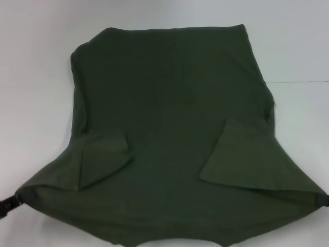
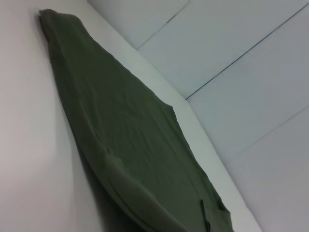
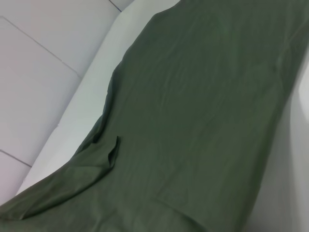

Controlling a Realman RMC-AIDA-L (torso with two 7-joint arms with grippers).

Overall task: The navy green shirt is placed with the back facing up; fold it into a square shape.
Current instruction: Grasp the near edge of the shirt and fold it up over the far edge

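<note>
shirt (image 1: 169, 128) neckline almost all in view | L gripper (image 1: 9, 201) & R gripper (image 1: 323, 199) at corners, fingers hidden, can't tell

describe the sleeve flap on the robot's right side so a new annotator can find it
Start from the white table, mostly covered by the navy green shirt. On the shirt's near right part lies the right sleeve flap, folded inward near the right gripper. It is broader and flatter than the left flap.
</note>
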